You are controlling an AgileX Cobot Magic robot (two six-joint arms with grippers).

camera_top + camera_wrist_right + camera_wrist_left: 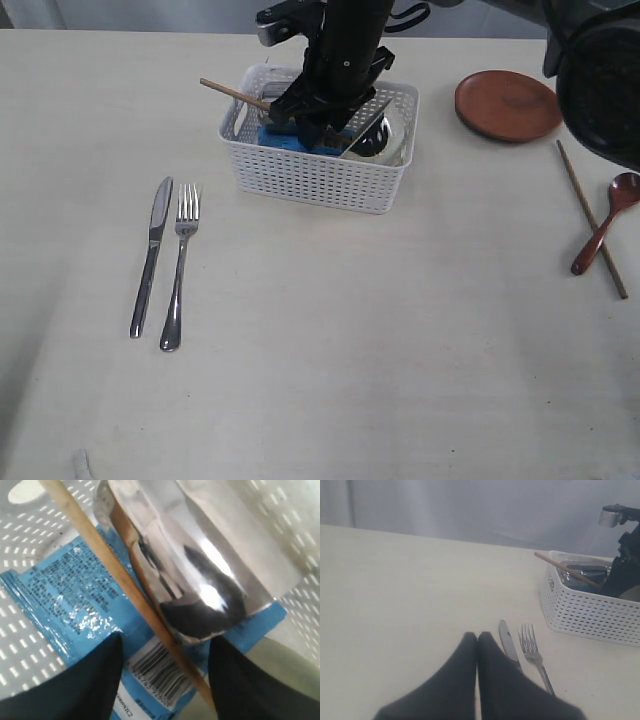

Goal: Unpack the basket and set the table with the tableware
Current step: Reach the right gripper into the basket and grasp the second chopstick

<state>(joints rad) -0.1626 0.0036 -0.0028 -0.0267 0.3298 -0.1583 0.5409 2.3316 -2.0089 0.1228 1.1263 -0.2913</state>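
The white basket [315, 180] stands at the back middle of the table [400, 350]. My right gripper [166, 645] reaches down into it, open, its fingers either side of a wooden chopstick [115, 570] that lies over the blue snack packet [65, 595]. The shiny steel cup [200, 565] lies just beyond the fingers, next to a cream bowl [400, 145]. The knife [150, 255] and fork [180, 265] lie side by side on the left. My left gripper [477, 636] is shut and empty above the table, well short of the knife [507, 642].
A brown wooden plate [507, 105] sits at the back right. In front of it a wooden spoon [605, 220] lies across a second chopstick [590, 215]. The right arm's dark body [340, 60] hangs over the basket.
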